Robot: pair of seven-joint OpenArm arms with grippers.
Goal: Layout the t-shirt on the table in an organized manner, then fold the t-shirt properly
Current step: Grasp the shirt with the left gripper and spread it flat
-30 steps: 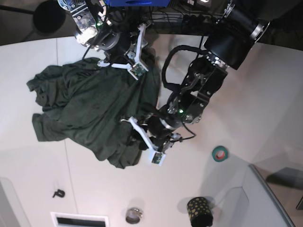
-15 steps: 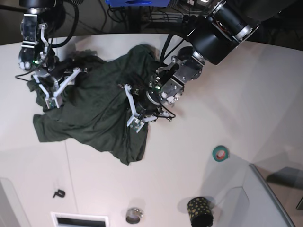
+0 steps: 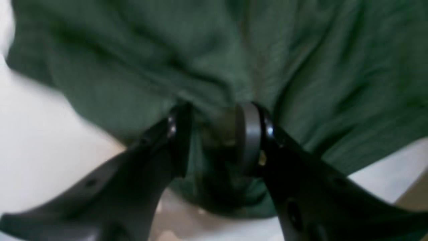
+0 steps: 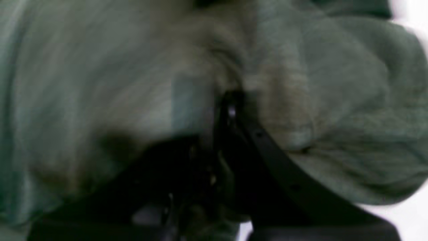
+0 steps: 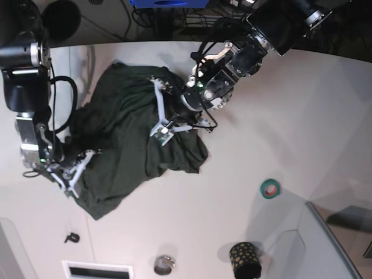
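The dark green t-shirt (image 5: 122, 131) lies bunched and creased on the white table (image 5: 290, 116), left of centre. My left gripper (image 5: 153, 108) is over the shirt's far right part; in the left wrist view the gripper (image 3: 214, 134) is part open around a fold of the t-shirt (image 3: 234, 50), with bare table (image 3: 40, 140) beside it. My right gripper (image 5: 81, 171) is at the shirt's near left edge. The right wrist view is blurred; there the gripper (image 4: 224, 107) has its fingers close together in the t-shirt (image 4: 334, 100), which fills the view.
A green tape roll (image 5: 269, 188), a black dotted cup (image 5: 244, 259), a small metal ring (image 5: 164, 265) and a small black clip (image 5: 71, 237) lie near the front. A grey bin (image 5: 343, 244) stands at the front right, a white slotted plate (image 5: 97, 270) at the front left.
My right gripper has swept from the far left to the near left, dragging the shirt's left side with it. My left gripper moved closer to my base. The shirt is more bunched and narrower.
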